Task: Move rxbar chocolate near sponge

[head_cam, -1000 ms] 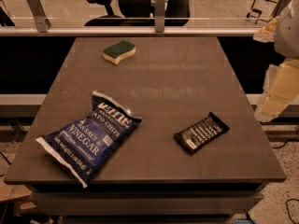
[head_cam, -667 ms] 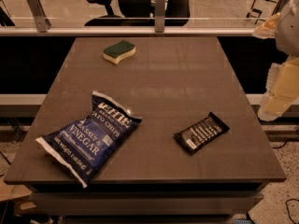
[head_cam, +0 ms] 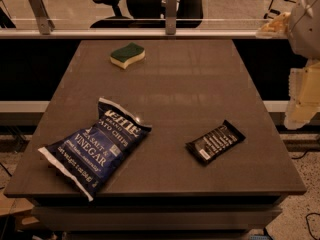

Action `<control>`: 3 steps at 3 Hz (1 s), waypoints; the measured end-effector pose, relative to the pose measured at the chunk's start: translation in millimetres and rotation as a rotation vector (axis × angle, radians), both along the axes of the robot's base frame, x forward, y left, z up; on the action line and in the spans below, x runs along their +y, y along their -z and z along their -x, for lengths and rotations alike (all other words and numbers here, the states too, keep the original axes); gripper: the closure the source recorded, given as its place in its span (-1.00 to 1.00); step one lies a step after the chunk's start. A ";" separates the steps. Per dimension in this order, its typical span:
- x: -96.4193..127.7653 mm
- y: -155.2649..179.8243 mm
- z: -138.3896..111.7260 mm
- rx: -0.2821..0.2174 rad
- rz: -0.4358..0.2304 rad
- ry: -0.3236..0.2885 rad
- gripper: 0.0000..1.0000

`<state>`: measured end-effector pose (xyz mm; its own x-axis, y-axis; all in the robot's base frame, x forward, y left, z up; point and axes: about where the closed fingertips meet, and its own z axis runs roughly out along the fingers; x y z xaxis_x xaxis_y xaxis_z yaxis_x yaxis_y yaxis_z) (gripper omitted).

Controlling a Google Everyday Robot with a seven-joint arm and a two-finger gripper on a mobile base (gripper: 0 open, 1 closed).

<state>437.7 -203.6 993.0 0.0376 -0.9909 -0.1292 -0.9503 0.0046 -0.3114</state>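
Only one camera view here, so: the brown table [head_cam: 190, 84] has three things on it. The rxbar chocolate [head_cam: 215, 142] is lying flat toward the front right, turned diagonally, with the white patch at its near-left end. The sponge [head_cam: 127, 55] is way at the back left, green side up, so the two are well apart. Between them, more to the front left, a big blue salt and vinegar chip bag [head_cam: 95, 145] is flopped down with one corner hanging over the table's front edge. The gripper [head_cam: 303, 96] is that pale bit of arm off the right side of the table, held up higher than the tabletop and not touching anything. It's spread wide open. There's a dark office chair [head_cam: 145, 4] behind the back rail [head_cam: 150, 33].
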 end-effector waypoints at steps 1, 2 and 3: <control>8.2 14.0 -2.0 0.022 0.028 -0.155 -1.00; 17.2 32.8 -5.1 0.058 0.016 -0.322 -1.00; 24.7 52.1 -10.3 0.094 0.006 -0.435 -1.00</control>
